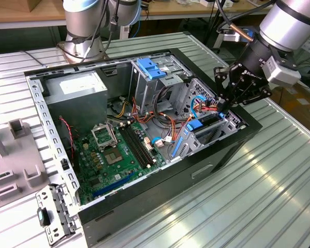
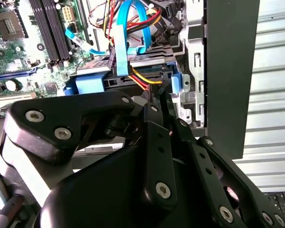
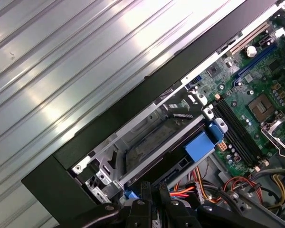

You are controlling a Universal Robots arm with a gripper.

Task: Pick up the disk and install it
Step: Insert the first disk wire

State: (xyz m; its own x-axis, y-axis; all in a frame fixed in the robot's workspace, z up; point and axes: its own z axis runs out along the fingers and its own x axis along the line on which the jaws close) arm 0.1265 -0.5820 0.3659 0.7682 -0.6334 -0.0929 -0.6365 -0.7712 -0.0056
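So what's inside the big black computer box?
Inside the open black computer case sit a green motherboard, a grey metal power supply box, coloured cables and blue plastic drive brackets. The black gripper covers part of the drive bay.

Robotics lab, ribbed metal table [image 1: 258,175], open computer case [image 1: 160,206], workbenches [image 1: 20,13]

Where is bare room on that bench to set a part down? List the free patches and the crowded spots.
Free: the ribbed metal bench, on the exterior view's right of the open computer case. Crowded: inside the case, where the gripper hangs over the drive cage amid cables, beside the motherboard. The exterior view's left holds a grey fixture and a metal bracket.
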